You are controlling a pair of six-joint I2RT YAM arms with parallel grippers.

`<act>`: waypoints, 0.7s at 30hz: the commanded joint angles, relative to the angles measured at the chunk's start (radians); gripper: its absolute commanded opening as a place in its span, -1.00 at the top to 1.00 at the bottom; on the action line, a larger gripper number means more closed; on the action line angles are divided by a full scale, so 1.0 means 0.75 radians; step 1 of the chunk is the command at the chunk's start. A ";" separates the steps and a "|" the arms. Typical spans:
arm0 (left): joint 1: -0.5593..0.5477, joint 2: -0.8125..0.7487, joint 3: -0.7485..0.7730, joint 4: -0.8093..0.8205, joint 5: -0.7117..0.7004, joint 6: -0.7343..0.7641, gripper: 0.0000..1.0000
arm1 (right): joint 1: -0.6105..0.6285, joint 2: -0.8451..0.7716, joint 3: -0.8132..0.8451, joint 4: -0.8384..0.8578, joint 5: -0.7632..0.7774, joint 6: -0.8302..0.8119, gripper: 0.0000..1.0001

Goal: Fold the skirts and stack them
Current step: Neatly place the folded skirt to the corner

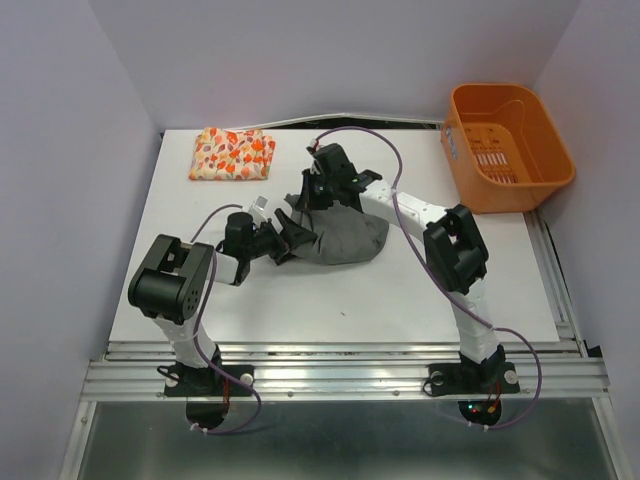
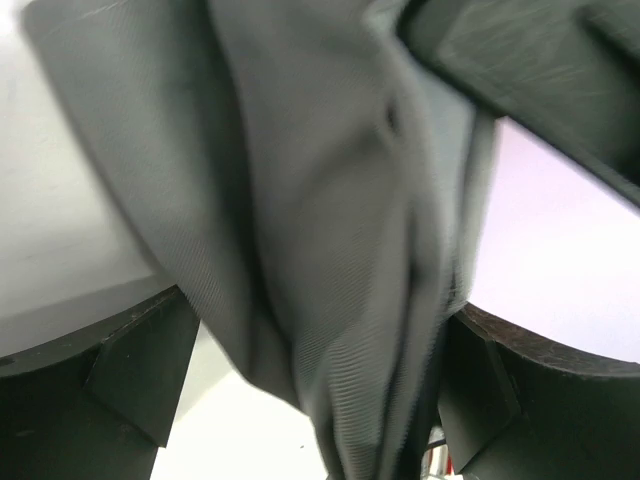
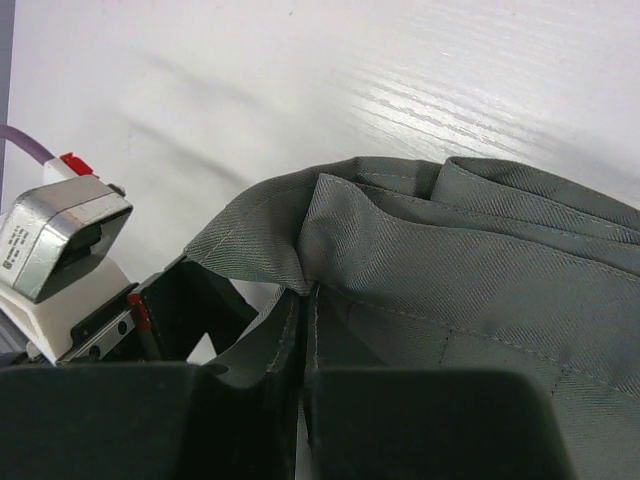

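Tabletop (image 1: 400, 300); grey skirt (image 1: 345, 240) between spread left fingers (image 2: 110, 390)

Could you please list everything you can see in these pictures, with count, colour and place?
Printed skirt: one, cream with orange, red and yellow print, folded at the table's far left.
Grey skirt: one, dark grey, bunched mid-table.
Basket: one, orange, far right corner.
Table: one, white, under the skirts.
Left tool: one, black, open, grey cloth between its fingers.
Right tool: one, black, shut on the grey cloth's edge.
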 commanded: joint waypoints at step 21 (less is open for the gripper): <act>0.003 0.066 -0.077 0.704 -0.076 -0.277 -0.97 | -0.021 -0.019 -0.003 0.107 -0.103 0.110 0.99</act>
